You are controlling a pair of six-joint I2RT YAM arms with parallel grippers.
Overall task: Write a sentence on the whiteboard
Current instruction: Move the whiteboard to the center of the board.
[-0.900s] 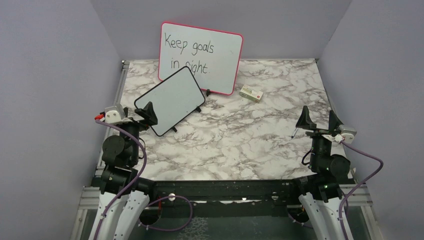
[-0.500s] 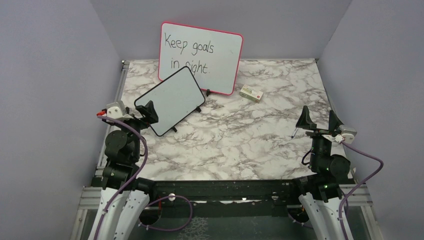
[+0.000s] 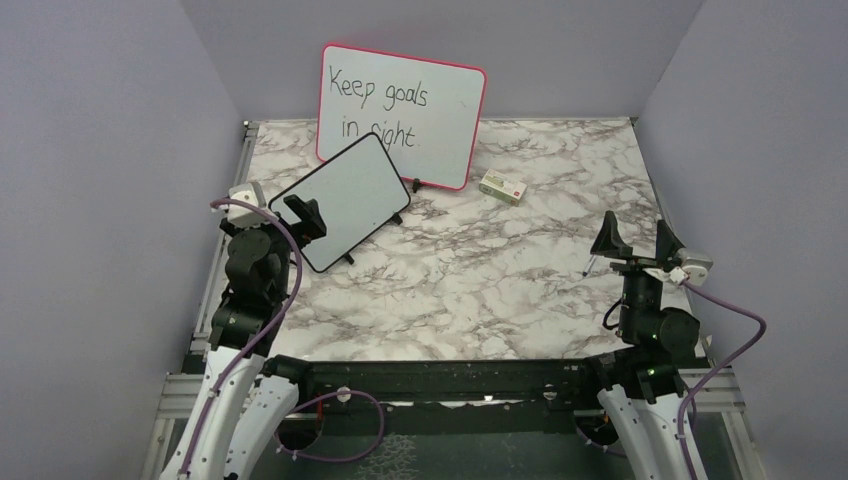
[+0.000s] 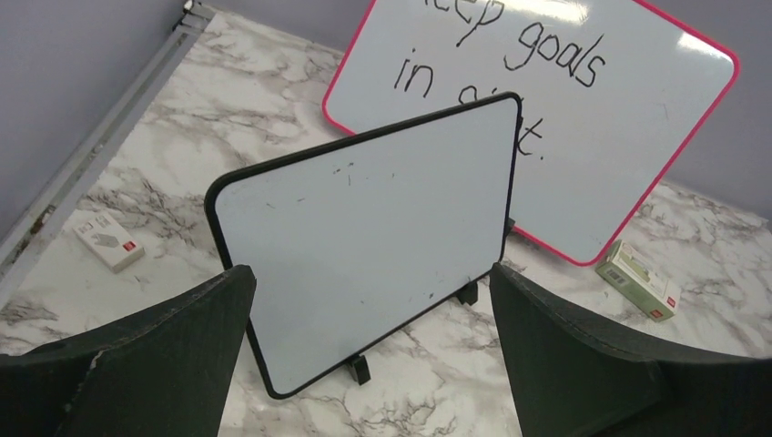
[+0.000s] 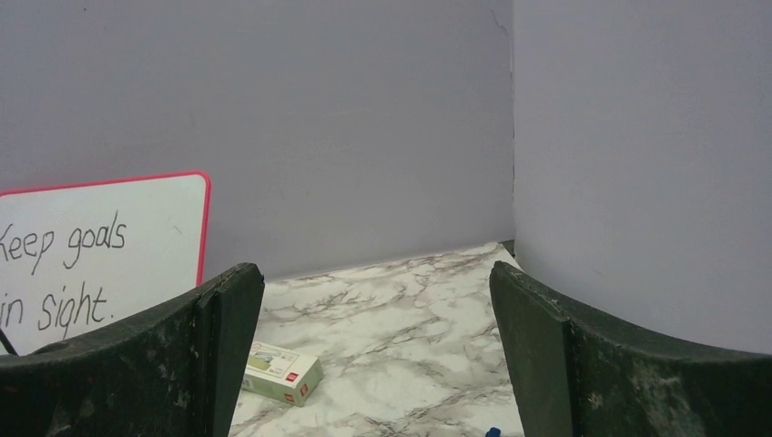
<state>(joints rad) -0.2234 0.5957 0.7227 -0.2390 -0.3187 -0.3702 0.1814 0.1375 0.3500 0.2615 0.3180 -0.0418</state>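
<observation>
Marble table (image 3: 480, 290) | whiteboard (image 3: 350, 195) blank (on feet) | left gripper (image 3: 305, 218), right gripper (image 3: 638, 238) gaping, empty

Robotics lab test cell — plain lavender panels (image 3: 100, 150) box in the marble-patterned table (image 3: 480, 280) at its back and both sides, while the cabled left arm (image 3: 248, 290) and right arm (image 3: 650, 320) stand on a metal frame (image 3: 450, 376) at its near edge.

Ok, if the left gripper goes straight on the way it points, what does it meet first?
Most likely the black-framed whiteboard, which sits centred ahead of the open left gripper in its wrist view. The pink-framed board stands behind it. Distance is hard to judge.
</observation>
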